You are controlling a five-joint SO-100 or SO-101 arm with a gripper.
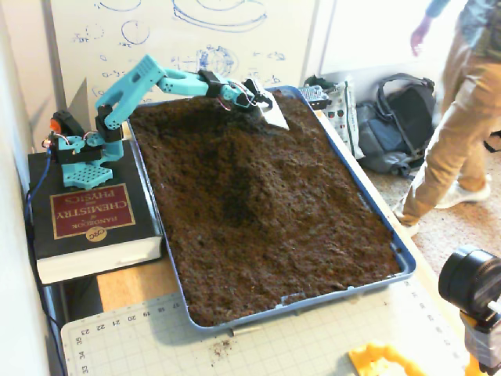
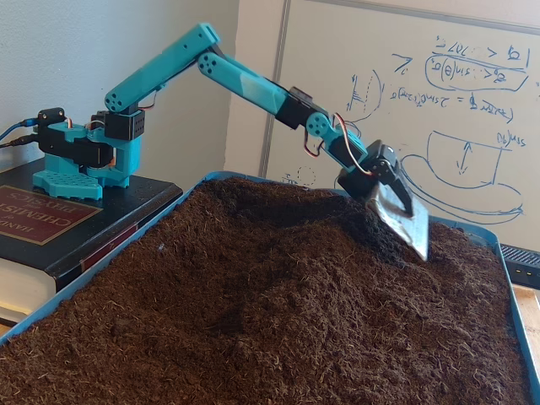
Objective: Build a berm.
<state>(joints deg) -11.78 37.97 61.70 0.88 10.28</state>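
A scribbled whiteboard leans behind; backpack on floor.

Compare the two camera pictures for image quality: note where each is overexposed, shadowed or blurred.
In the high fixed view the metal blade on the gripper glares white, and the walking person is soft. In the low fixed view the nearest soil looks soft, and the blade reads grey, without glare.
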